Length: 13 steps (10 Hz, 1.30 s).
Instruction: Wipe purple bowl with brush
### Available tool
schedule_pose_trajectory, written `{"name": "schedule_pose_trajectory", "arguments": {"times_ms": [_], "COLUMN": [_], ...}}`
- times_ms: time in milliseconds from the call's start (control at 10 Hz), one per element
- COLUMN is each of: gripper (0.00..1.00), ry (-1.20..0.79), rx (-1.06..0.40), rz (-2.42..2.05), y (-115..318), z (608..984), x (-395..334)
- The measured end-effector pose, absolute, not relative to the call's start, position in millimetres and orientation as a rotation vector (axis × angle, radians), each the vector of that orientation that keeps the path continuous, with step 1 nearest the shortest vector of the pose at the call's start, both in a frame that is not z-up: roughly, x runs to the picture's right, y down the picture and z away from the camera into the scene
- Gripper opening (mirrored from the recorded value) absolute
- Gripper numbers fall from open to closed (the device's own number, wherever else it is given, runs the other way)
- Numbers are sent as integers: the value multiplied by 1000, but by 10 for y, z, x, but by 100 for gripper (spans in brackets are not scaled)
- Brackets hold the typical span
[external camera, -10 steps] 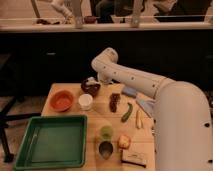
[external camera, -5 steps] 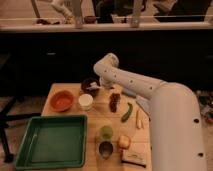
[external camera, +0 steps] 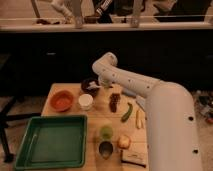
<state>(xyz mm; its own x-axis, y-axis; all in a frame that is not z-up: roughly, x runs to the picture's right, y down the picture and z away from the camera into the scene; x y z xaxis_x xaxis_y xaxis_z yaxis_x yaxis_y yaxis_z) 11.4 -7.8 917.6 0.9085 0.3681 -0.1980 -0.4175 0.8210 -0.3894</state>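
The purple bowl (external camera: 89, 86) sits at the back of the wooden table, right of the orange bowl (external camera: 62, 100). My white arm bends over it from the right. The gripper (external camera: 100, 82) hangs at the bowl's right rim and is shut. The brush (external camera: 94, 86) shows only as a small whitish piece reaching from the gripper into the bowl. Its handle is hidden by the wrist.
A white cup (external camera: 85, 101) stands just in front of the purple bowl. A green tray (external camera: 50, 140) fills the front left. A dark scrubber (external camera: 115, 102), a green vegetable (external camera: 127, 112), a green cup (external camera: 106, 131), a metal cup (external camera: 105, 148) and an apple (external camera: 124, 142) lie to the right.
The arm's elbow has dropped a little and the gripper has settled lower at the purple bowl. Nothing else on the table has moved.
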Motion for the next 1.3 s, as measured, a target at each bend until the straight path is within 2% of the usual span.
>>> {"name": "schedule_pose_trajectory", "arguments": {"times_ms": [300,600,1000,1300], "gripper": [0,0,0,0], "ry": [104,90,129,185], "rx": [-450,-460,-449,-459], "rz": [374,328,337,344], "y": [-101,-9,-34,-73], "z": [9227,9086,8918,9097], "x": [-100,-250,216,541]}}
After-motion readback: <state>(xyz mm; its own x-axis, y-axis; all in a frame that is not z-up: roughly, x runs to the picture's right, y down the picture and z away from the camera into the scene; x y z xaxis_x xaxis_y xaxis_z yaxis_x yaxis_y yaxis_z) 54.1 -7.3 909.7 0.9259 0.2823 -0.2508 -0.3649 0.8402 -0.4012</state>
